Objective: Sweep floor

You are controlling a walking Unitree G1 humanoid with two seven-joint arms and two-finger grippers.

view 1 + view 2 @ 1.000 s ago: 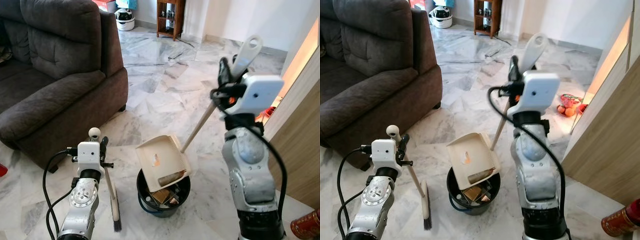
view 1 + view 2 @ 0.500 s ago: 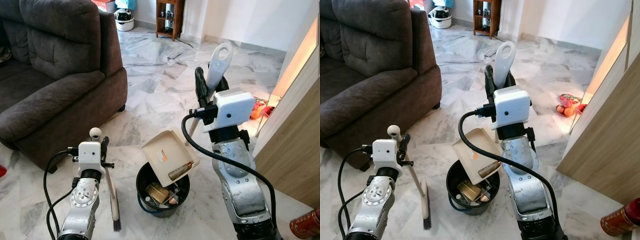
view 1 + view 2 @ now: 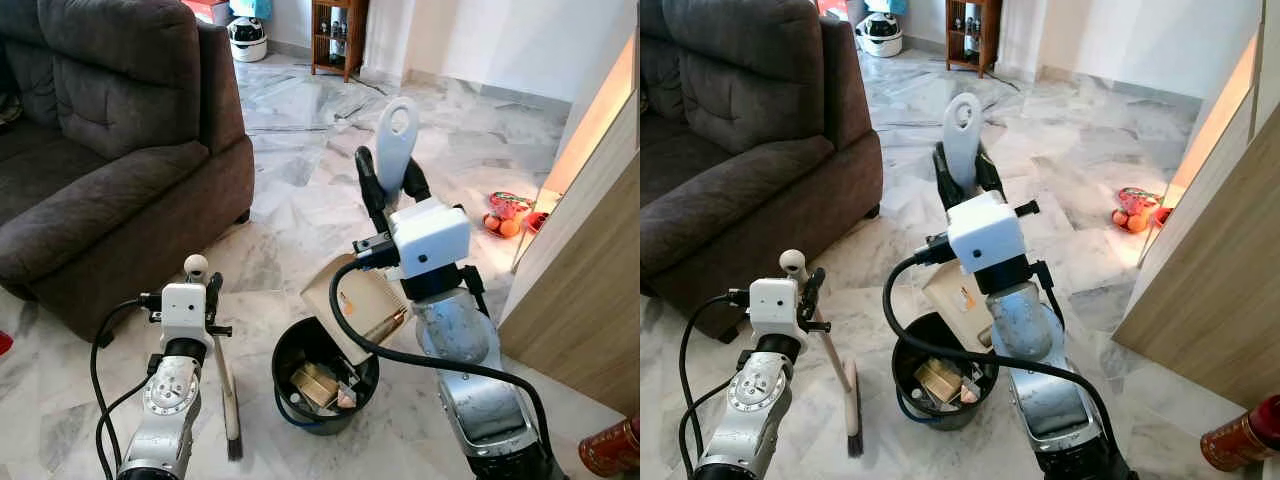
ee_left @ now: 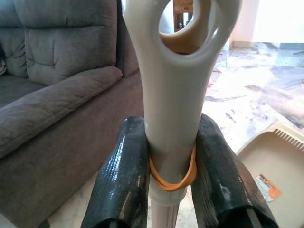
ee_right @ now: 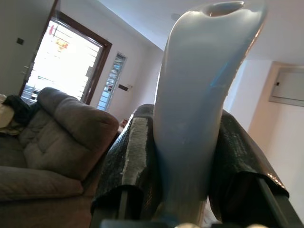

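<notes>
R gripper [image 3: 392, 180] clamps dustpan [image 3: 362, 312] handle, tipping pan over center-frame bin [image 3: 322, 375] to dump; L gripper [image 3: 201, 292] grips broom [image 3: 226, 390], lower left, parked upright.

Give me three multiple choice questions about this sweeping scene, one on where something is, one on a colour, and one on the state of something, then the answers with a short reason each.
1. Where is the dustpan?
A. flat on the sofa
B. tipped over the bin
C. by the oranges

2. What colour is the bin?
A. black
B. red
C. white

3. What is the right tool doing?
A. hanging open
B. gripping the dustpan handle
C. gripping the broom

Answers:
1 B, the dustpan's tray leans steeply above the bin's rim.
2 A, the bin's wall and rim are black.
3 B, its black fingers press both sides of the pale dustpan handle, while the left tool holds the broom.
</notes>
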